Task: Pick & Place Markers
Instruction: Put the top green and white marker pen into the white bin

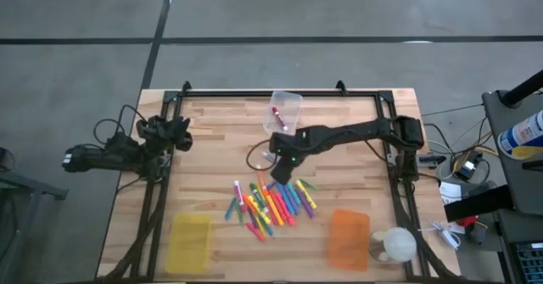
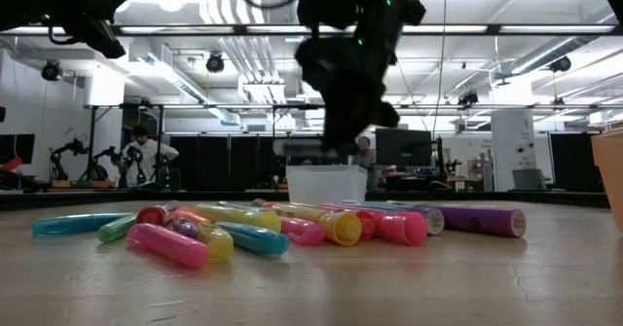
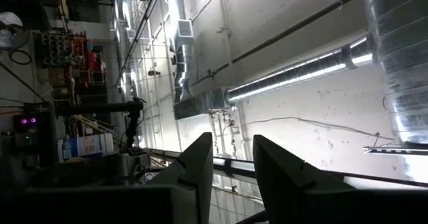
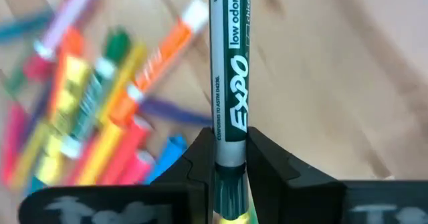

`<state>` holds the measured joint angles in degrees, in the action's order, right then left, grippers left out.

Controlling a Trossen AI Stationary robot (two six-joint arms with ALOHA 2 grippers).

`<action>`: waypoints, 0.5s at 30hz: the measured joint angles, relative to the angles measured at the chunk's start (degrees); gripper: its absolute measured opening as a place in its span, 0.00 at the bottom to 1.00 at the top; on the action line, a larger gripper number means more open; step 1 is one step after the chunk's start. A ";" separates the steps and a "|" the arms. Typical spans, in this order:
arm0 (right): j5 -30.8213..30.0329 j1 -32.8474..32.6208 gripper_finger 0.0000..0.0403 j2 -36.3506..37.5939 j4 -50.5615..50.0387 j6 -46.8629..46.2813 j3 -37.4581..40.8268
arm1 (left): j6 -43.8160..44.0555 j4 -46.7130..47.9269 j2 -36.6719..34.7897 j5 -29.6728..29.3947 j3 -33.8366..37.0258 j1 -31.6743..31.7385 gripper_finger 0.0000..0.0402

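One green Expo marker [image 4: 229,77] clamped crosswise in right pincer [image 4: 231,158] | pincer above marker pile [image 1: 271,203] on desk [image 1: 212,140] | right arm stretched inward, clear bin [image 1: 287,110] just behind | left pincer [image 3: 232,165] at desk's left edge, fingers slightly apart

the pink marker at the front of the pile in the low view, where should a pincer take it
Grip the pink marker mid-barrel from straight above, jaws across its width. It lies flat at the pile's near edge; bare table on its front side leaves room for one finger, while the yellow marker crowds its back.
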<state>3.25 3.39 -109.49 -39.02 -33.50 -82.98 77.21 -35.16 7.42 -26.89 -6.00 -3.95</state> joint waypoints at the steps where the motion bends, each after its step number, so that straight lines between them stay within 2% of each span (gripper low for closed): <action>1: -0.74 0.32 0.13 0.48 -0.27 -1.12 -1.02 | 0.00 0.00 0.00 0.00 0.00 0.02 0.25; 7: -8.03 4.63 0.13 3.71 -0.02 -6.99 -6.50 | -0.02 0.02 0.00 0.02 0.00 0.00 0.25; 15: -9.45 14.39 0.14 3.08 0.32 -15.96 -7.99 | -0.02 0.02 0.00 0.04 0.01 0.00 0.25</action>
<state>-6.20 17.78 -106.41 -38.71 -49.46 -90.97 77.19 -35.14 7.42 -26.85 -5.99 -3.94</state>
